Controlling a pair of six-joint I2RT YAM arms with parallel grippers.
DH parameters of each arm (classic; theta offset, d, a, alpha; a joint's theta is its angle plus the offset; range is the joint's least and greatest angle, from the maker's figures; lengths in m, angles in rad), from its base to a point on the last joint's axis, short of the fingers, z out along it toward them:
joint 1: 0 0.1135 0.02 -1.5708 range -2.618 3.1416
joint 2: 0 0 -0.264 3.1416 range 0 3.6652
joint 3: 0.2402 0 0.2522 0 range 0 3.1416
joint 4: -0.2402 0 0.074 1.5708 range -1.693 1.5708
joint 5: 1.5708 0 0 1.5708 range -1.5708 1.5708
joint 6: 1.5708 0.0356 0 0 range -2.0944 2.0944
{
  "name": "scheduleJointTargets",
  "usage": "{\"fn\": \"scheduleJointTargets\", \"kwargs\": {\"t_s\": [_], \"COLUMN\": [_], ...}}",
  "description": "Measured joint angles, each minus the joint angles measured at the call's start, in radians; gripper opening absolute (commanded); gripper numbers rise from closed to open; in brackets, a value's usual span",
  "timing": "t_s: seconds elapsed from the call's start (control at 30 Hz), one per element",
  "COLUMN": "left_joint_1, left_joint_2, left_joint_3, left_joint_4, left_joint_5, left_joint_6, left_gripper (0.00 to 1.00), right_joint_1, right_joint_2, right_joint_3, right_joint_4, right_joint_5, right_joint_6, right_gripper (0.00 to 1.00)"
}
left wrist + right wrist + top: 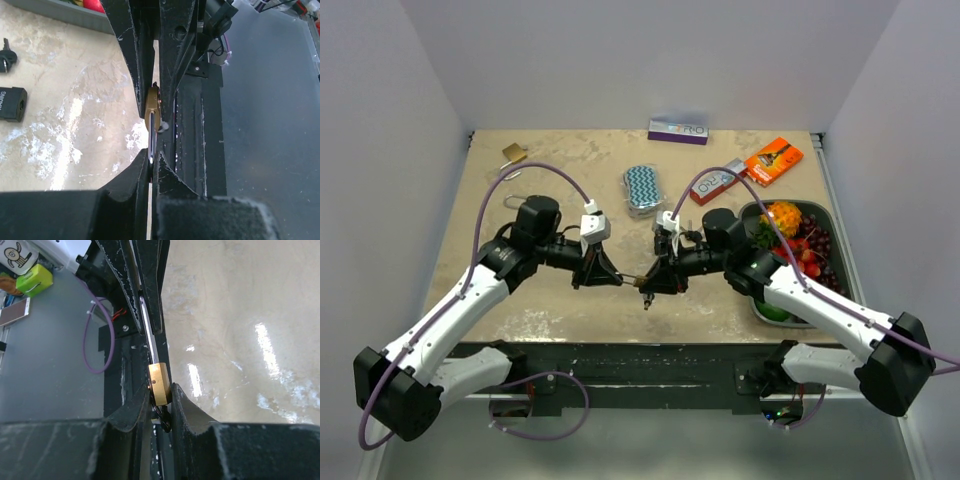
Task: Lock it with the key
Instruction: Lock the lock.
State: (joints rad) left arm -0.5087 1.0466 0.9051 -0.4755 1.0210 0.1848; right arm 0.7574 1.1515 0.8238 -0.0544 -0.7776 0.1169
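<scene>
**Key Meets Lock**

Near the front edge of the table (570, 312), the left gripper (618, 281) pinches the silver shackle (151, 144). The right gripper (647, 288) pinches the gold padlock (160, 383). The key touches it. Far back lies a second padlock (513, 153).

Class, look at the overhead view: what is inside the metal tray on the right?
Orange, red and green fruit lies in the tray. The right arm crosses its near left part, hiding what lies beneath.
</scene>
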Motion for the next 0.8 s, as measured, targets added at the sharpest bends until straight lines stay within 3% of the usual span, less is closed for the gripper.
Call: {"fn": "scheduleJointTargets", "kwargs": {"t_s": [0.53,0.6,0.63,0.7,0.73,0.8], "left_joint_1": [-0.030,-0.020,-0.005,0.047,0.081,0.144], "left_joint_2": [0.002,0.010,0.015,0.035,0.048,0.074], "left_joint_3": [-0.023,-0.024,-0.025,-0.025,-0.025,-0.025], "left_joint_4": [0.044,0.056,0.067,0.113,0.153,0.224], "left_joint_5": [-0.004,-0.003,0.000,0.021,0.033,0.051], "left_joint_6": [-0.091,-0.124,-0.142,-0.203,-0.242,-0.341], "left_gripper": [0.00,0.10,0.24,0.37,0.51,0.60], "right_joint_1": [0.022,0.024,0.026,0.029,0.032,0.042], "right_joint_2": [0.013,0.013,0.012,0.007,0.006,0.003], "right_joint_3": [0.008,0.010,0.011,0.012,0.012,0.012], "right_joint_4": [-0.035,-0.043,-0.042,-0.013,0.013,0.065], "right_joint_5": [-0.009,0.014,0.037,0.103,0.143,0.227], "right_joint_6": [0.015,0.015,0.016,0.021,0.023,0.038], "right_gripper": [0.00,0.00,0.00,0.00,0.00,0.00]}}
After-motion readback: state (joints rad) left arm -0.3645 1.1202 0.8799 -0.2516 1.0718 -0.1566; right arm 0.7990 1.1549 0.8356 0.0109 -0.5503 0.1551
